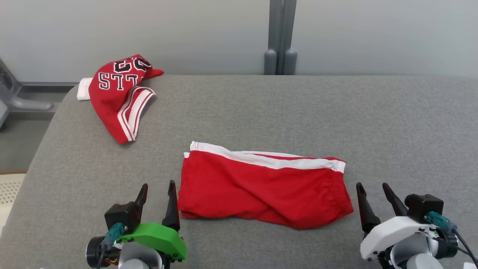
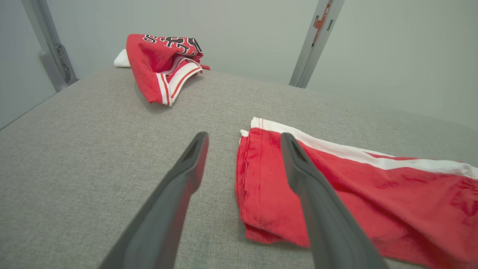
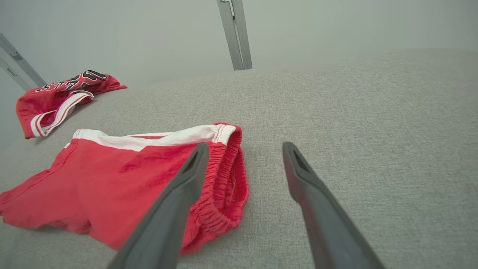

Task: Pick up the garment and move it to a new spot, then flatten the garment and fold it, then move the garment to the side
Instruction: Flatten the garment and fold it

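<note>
Garment: red shorts are laid in a folded bundle near the middle of the grey bench, towards its near edge.
Long axis: it runs left to right across the bench, with the white stripe along the far edge.
Ends: the leg hems are turned to the robot's left, the gathered waistband to its right.
Left pincer: released and empty, it is held just beside the hem end, its inner finger close to the cloth.
Right pincer: released and empty, it is held just beside the waistband end.
Nearer arm: neither clearly; the shorts are bracketed between the two, one end to each.
Other cloth: a crumpled red jersey is left at the far left corner, well apart.
Step judged: folding looks done; the shift to the side seems to remain.
Coming move: the waistband end could probably be gripped by the right pincer alone, so the fold is kept.
</note>
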